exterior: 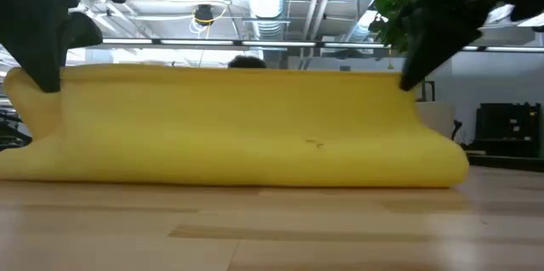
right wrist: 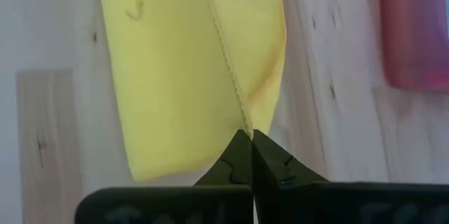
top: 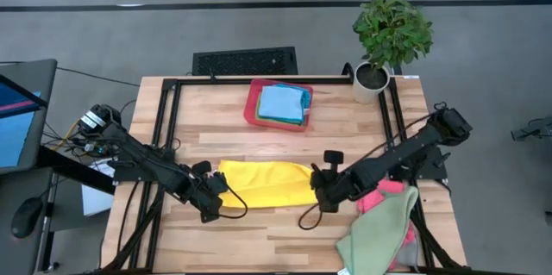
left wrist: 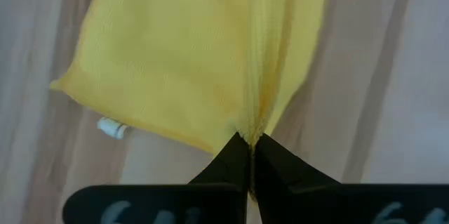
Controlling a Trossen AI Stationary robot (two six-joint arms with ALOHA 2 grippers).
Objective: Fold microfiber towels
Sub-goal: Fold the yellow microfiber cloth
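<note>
Wooden desk (top: 285, 232) shot: I've got both tools, left (top: 213, 196) and right (top: 321, 190), clenched on the soft yellow microfiber towel (top: 266, 182), one at each end, so the fold stays even.

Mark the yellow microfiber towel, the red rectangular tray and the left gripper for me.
yellow microfiber towel (top: 266, 184): high view, middle of the cloth.
red rectangular tray (top: 250, 105): high view, its left rim.
left gripper (left wrist: 251, 140): left wrist view, fingertips pinching the towel's edge.

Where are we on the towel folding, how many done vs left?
Done: a light blue towel tops a folded stack in the red tray; the count is unclear. In hand: the yellow towel, folded over into a long strip, with the left gripper and right gripper each shut on an end. Left: a green towel and a pink towel, unfolded at the table's right edge.
</note>
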